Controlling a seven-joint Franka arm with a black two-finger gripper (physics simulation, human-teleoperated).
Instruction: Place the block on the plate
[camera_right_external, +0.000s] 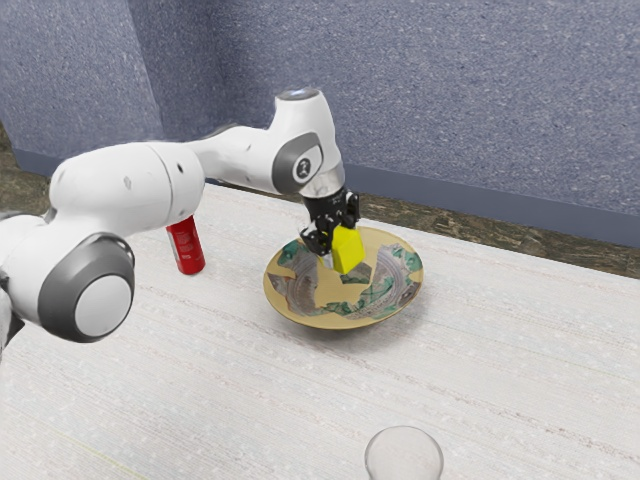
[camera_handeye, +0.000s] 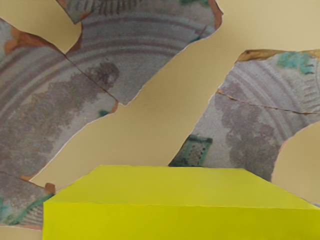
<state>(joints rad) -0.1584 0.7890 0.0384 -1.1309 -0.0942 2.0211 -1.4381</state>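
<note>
My gripper (camera_right_external: 334, 246) is over the plate in the exterior view, pointing down and shut on the yellow block (camera_right_external: 348, 252). The block sits tilted between the fingers, and a dark patch like its shadow shows on the plate's middle below. The plate (camera_right_external: 310, 318) is round and tan with grey and green patterned patches. In the wrist view the yellow block (camera_handeye: 180, 220) spans much of the lower edge, with the plate (camera_handeye: 150, 130) behind it.
A red can (camera_right_external: 186, 246) stands on the pale table (camera_right_external: 230, 390), to the exterior view's left of the plate. A clear glass (camera_right_external: 403, 456) is at the near edge of that view. A blue-grey wall (camera_right_external: 450, 110) rises behind the table.
</note>
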